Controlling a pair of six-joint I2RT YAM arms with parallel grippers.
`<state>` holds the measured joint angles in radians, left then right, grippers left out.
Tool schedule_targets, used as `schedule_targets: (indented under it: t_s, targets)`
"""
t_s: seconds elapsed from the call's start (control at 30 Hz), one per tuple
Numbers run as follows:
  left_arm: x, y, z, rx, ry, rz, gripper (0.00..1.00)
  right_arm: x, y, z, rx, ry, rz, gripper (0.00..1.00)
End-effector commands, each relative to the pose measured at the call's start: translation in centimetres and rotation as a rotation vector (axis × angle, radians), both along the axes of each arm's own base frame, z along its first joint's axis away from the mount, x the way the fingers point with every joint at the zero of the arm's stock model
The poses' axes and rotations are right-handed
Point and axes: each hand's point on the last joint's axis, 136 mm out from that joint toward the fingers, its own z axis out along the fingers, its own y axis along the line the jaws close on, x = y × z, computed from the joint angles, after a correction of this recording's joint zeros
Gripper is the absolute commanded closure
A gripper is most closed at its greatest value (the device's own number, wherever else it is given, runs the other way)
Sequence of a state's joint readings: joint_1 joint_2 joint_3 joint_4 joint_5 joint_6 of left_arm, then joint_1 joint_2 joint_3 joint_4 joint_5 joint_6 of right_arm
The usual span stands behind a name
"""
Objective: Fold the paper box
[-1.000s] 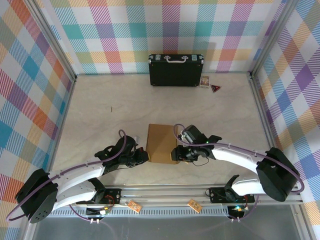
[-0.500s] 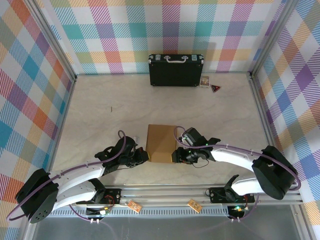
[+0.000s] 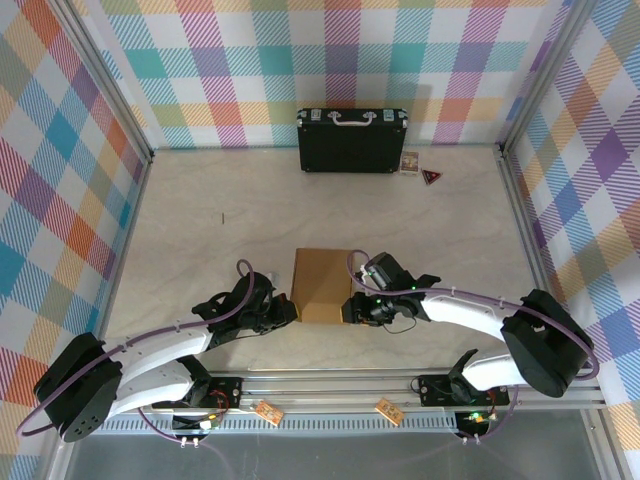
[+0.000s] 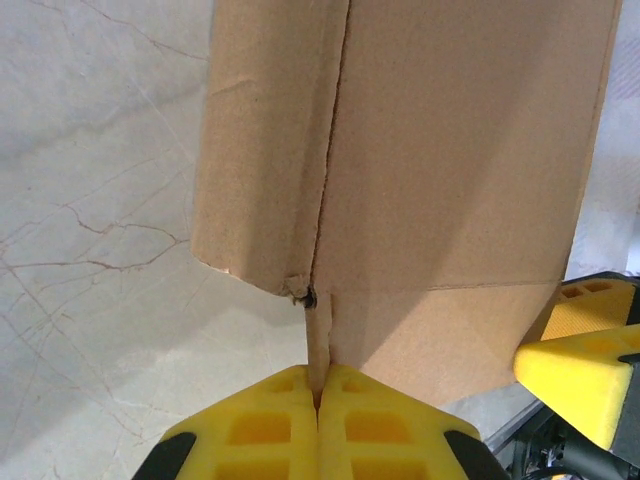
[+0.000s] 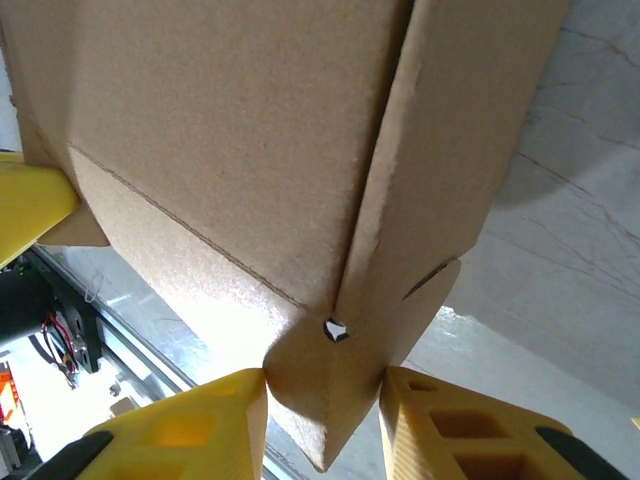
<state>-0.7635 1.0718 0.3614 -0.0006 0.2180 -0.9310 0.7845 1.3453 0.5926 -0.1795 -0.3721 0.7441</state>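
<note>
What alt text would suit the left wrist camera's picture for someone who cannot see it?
The yellow-padded left gripper is shut on a thin bottom flap of a brown paper box rising above it; a pale marbled table lies at left.

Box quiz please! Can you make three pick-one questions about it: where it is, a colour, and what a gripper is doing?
1. Where is the box? A) by the back wall B) between the left gripper and right gripper C) in a corner
2. What colour are the pads? A) blue B) red C) yellow
3. The left gripper is: A) shut on a box flap B) wide open C) touching nothing
Answers: B, a gripper meets it on each side; C, both wrist views show yellow; A, its pads pinch thin cardboard.
</note>
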Motion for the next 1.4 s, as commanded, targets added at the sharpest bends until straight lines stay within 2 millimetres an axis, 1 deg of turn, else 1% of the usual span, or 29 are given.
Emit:
schedule_targets:
  t_s: [0.0, 0.1, 0.27, 0.5, 0.63, 0.83, 1.2, 1.23, 1.27, 1.3, 1.33, 1.37]
  targets:
    - [-0.9, -0.3, -0.6, -0.003, 0.030, -0.031, 1.00, 0.6, 3.0, 4.2, 0.187, -0.079, 0.068, 0.69]
    - [-0.9, -0.4, -0.5, -0.004, 0.029, -0.033, 1.00, 0.4, 3.1, 4.5, 0.206, -0.073, 0.071, 0.71]
    - [-0.9, -0.3, -0.3, -0.004, 0.027, -0.037, 1.00, 0.2, 3.0, 4.7, 0.214, -0.076, 0.071, 0.79]
    - [-1.0, -0.1, 0.1, 0.002, 0.021, -0.040, 1.00, 0.3, 2.3, 3.8, 0.159, -0.070, 0.068, 0.84]
    - [-1.0, -0.1, 0.5, 0.002, 0.016, -0.043, 1.00, 0.3, 2.2, 3.7, 0.156, -0.061, 0.068, 0.89]
    - [-1.0, -0.1, 1.1, 0.002, 0.005, -0.046, 1.00, 0.4, 1.9, 3.2, 0.146, -0.045, 0.060, 1.00]
    - [-1.0, 0.0, 2.1, -0.004, -0.011, -0.050, 1.00, 0.4, 1.7, 3.1, 0.142, -0.038, 0.051, 1.00]
    - [-1.1, 0.0, 2.2, -0.001, -0.012, -0.052, 1.00, 0.5, 1.5, 3.0, 0.134, -0.035, 0.043, 0.96]
    - [-1.1, 0.2, 2.2, 0.007, -0.012, -0.056, 1.00, 0.6, 1.3, 2.8, 0.117, -0.033, 0.034, 0.81]
    - [-1.3, 0.3, 2.1, 0.022, -0.006, -0.061, 0.91, 0.7, 1.0, 2.7, 0.100, -0.031, 0.027, 0.72]
    - [-1.4, 0.6, 2.1, 0.049, -0.001, -0.069, 0.76, 0.8, 0.7, 2.6, 0.076, -0.031, 0.024, 0.65]
    - [-1.8, 1.3, 1.9, 0.092, 0.015, -0.079, 0.63, 0.8, 0.4, 2.6, 0.058, -0.036, 0.027, 0.58]
